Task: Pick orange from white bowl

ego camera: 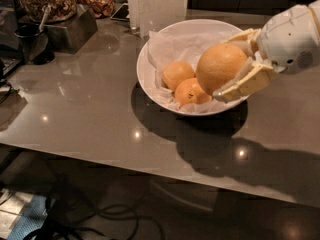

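A kitchen-style snack counter (95,129) (nut jars (47,1), white bowl (142,74)), pincer (222,66) gripping the orange (217,63) over that bowl.

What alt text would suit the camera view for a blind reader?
A robot's cream two-finger tool, reaching in from the right edge, grips a large orange over a paper-lined white bowl holding three smaller oranges, on a grey table.

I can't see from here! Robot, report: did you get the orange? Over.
Hand shut on orange, above the white bowl. Three smaller oranges close beneath it.
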